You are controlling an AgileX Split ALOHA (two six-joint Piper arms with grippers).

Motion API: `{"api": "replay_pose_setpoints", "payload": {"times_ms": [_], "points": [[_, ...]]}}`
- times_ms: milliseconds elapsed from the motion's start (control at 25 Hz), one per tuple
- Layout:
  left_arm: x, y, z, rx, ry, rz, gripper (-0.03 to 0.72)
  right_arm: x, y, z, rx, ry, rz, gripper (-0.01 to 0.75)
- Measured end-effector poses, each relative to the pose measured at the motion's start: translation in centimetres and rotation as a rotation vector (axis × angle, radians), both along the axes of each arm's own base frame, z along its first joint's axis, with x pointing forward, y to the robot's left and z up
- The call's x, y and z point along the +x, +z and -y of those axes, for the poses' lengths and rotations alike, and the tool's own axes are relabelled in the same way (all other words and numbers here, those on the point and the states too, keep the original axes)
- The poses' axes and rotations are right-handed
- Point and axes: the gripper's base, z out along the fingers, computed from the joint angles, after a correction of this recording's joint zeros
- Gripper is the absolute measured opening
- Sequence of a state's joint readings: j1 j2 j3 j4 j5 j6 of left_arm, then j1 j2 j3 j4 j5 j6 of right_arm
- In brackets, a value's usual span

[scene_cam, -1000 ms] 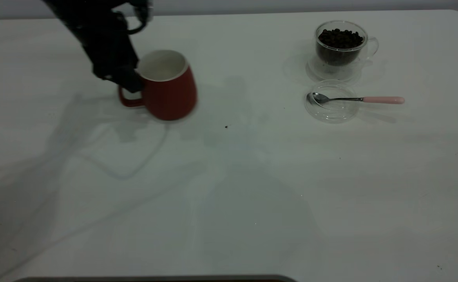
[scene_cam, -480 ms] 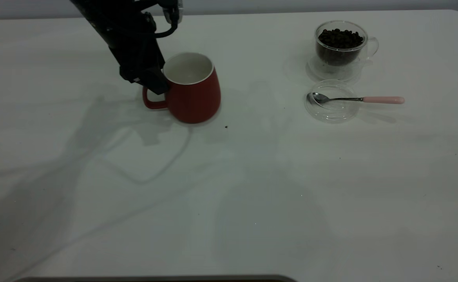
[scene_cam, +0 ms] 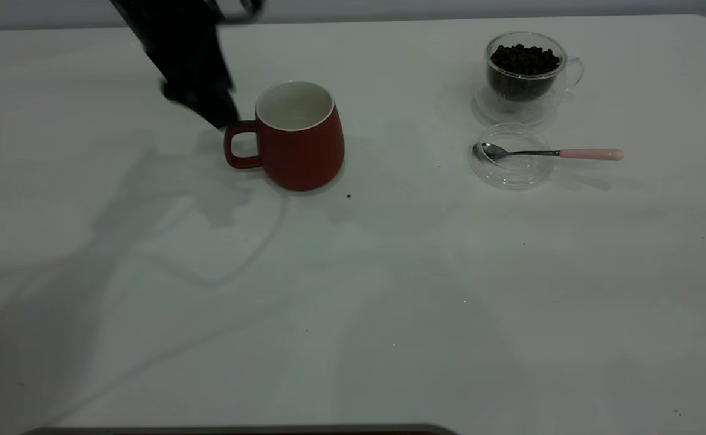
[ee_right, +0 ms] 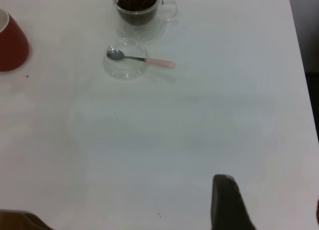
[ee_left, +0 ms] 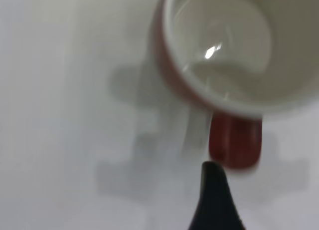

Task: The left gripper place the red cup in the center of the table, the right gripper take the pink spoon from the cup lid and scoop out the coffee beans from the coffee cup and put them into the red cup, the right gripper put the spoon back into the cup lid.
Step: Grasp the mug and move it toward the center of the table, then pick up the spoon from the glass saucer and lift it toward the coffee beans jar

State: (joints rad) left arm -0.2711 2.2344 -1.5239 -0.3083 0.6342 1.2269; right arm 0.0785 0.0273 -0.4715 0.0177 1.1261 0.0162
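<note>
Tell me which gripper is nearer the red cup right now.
Left. The left gripper hangs just beside the handle of the red cup, apart from it. The right gripper sits far off, over bare table.

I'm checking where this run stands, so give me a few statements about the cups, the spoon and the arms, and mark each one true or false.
1. The red cup stands upright on the table with nothing gripping it. True.
2. The pink spoon is inside the coffee cup. False: its bowl rests in the clear cup lid, handle sticking out over the rim.
3. The coffee cup holds coffee beans. True.
4. The red cup already has beans in it. False: its white inside looks empty in the left wrist view.
5. The left gripper is clamped on the cup's handle. False: it sits beside the handle, clear of it.
</note>
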Motion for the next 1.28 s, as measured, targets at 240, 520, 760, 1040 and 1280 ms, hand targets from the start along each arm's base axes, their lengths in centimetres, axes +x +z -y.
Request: {"api": "replay_pose_setpoints", "payload": {"times_ms": [240,520,760,1040,1280], "points": [[-2.3,10.5,-1.5,-0.001,0.250,0.024,0.587,0.0,0.0,0.0,0.000,0.000,0.000,0.453],[-10.5,23.4,-3.6,-0.082,0.552,-0.031,0.587,0.0,0.0,0.0,0.000,0.000,0.000,0.453],[-16.0,29.1,-5.1,-0.202,0.669,0.074,0.587,0.0,0.0,0.0,0.000,0.000,0.000,0.453],[-21.4,27.2,-6.6,-0.208,0.782,0.007,0.587,0.0,0.0,0.0,0.000,0.000,0.000,0.453],[-26.8,20.1,-8.0,-0.087,0.845,-0.167,0.587,0.0,0.0,0.0,0.000,0.000,0.000,0.453]]}}
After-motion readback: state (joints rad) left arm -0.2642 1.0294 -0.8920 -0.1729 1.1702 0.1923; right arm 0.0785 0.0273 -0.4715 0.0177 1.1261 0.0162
